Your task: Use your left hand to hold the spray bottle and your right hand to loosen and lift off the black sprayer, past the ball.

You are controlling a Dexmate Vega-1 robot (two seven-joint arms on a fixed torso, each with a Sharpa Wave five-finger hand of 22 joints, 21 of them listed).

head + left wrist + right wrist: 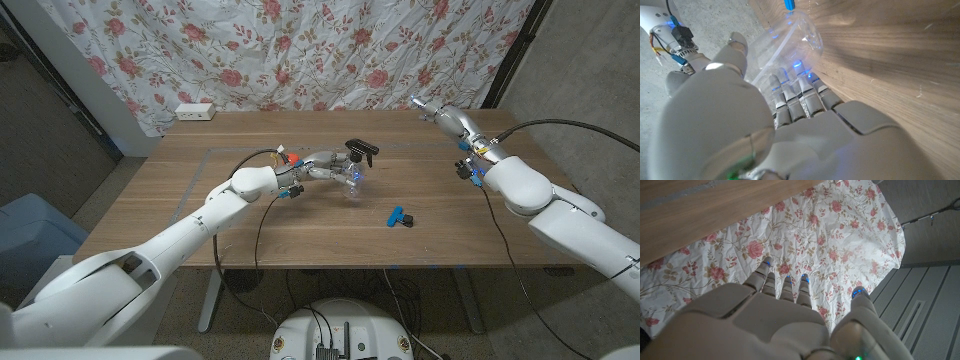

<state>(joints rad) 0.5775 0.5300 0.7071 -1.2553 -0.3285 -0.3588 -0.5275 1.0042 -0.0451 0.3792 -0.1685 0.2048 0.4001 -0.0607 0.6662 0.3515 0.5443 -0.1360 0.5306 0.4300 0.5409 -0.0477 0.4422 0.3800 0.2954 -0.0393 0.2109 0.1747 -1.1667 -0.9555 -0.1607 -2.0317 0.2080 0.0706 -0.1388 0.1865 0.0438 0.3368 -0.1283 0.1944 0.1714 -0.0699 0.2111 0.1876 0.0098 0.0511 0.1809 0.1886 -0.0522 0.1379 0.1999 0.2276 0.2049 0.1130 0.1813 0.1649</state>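
Right now the left hand (325, 168) wraps its fingers (799, 100) around the clear spray bottle (352, 180), which stands near the middle of the wooden desk (250, 220), its bottom at the desk top. In the left wrist view the bottle's clear wall (790, 40) shows just past the fingertips, with a thin tube inside it. The black sprayer (361, 150) sits on top of the bottle, its trigger sticking out to the robot's right. The right hand (440, 113) is held well apart from the bottle, over the desk's far right corner, fingers spread and holding nothing (the right wrist view has them against the flowered curtain (840, 240)). A small blue and black piece (400, 216) lies on the desk in front of the bottle, to the robot's right. A white power strip (195, 112) sits at the far left edge.
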